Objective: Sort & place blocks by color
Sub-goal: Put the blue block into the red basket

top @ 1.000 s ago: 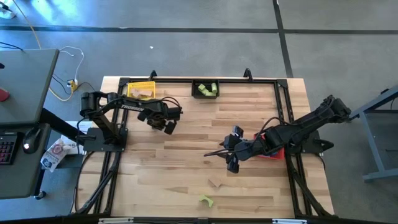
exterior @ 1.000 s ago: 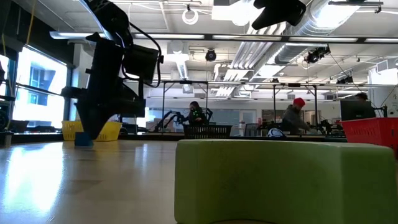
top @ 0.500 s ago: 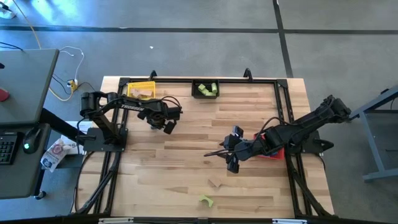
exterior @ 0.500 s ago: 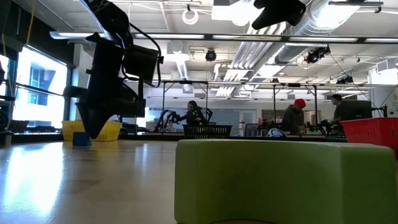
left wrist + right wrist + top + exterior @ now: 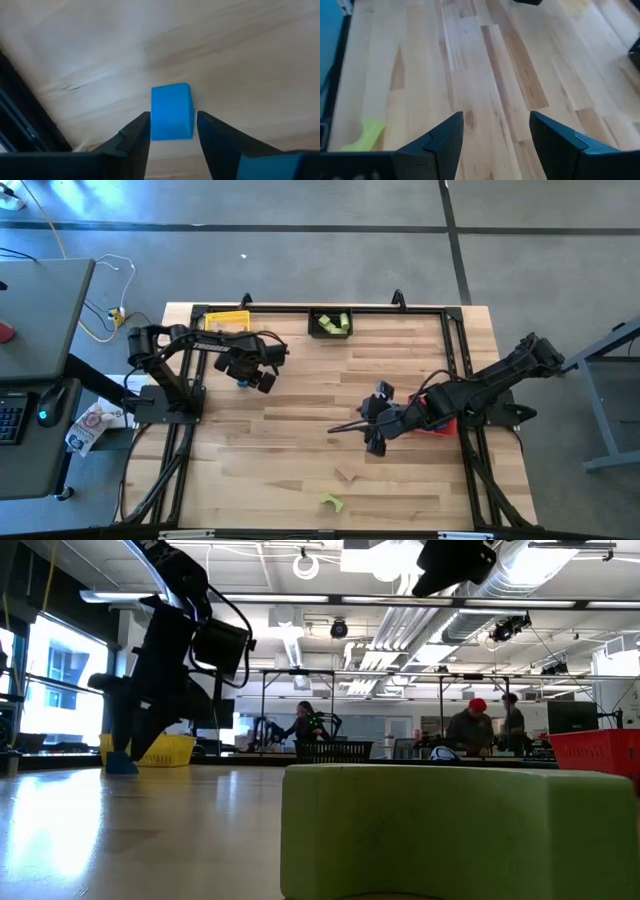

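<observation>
The left jaws (image 5: pixel 172 131) are part open around a blue block (image 5: pixel 171 111); in the left wrist view it sits loosely between the two dark fingers (image 5: pixel 136 136), with pale wood grain beyond it. In the high view the left jaws (image 5: pixel 243 378) are near the tabletop's (image 5: pixel 300 440) far-left part, just in front of the yellow bin (image 5: pixel 226 323), and a small spot of the blue block (image 5: pixel 242 385) shows beneath them. The low view has the blue block (image 5: pixel 120 762) low at the tabletop surface under the dark arm, with the yellow bin (image 5: pixel 165 750) behind it; whether the block touches the wood cannot be told.

The right jaws (image 5: pixel 492 132) stand wide apart with nothing between them, looking along bare planks. In the high view the right jaws (image 5: pixel 372 432) hover over the middle-right of the tabletop, with the red bin (image 5: pixel 440 426) mostly hidden under that arm.

A light green block (image 5: pixel 331 503) lies near the front edge of the tabletop, and a tan block (image 5: pixel 346 474) lies just behind it. The same light green block (image 5: pixel 455 830) fills the foreground of the low view, and it appears in the right wrist view (image 5: pixel 364 135). The black bin (image 5: pixel 330 323) at the far edge holds green blocks (image 5: pixel 338 322), and the yellow bin holds tan pieces.

People stand in the room beyond the tabletop in the low view.
</observation>
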